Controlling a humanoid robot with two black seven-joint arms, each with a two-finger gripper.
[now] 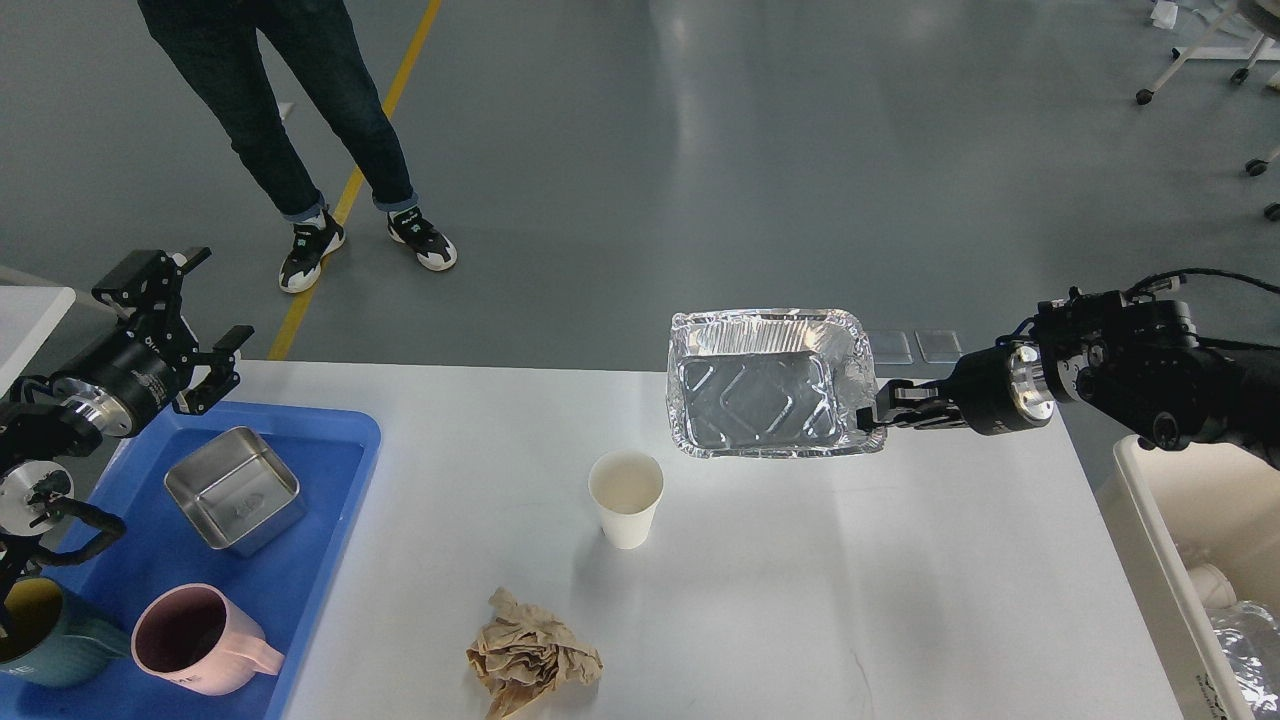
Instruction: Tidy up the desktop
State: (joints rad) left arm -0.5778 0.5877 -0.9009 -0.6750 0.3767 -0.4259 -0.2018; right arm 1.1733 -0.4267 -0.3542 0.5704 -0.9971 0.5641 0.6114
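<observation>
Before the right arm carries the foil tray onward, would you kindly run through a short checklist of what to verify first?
1. Grip on the foil tray: the right gripper is pinched on its right rim, tray lifted and tilted. Ok.
2. Tray contents: it looks empty. Ok.
3. Destination: the cream bin at the right is open, with some waste already in it. Ok.
4. Path from tray to bin: nothing stands between them on the desktop. Ok.
5. Left gripper: open, empty, above the blue tray. Ok.
6. Desktop tidied: the paper cup and crumpled brown paper remain. Not ok.
</observation>
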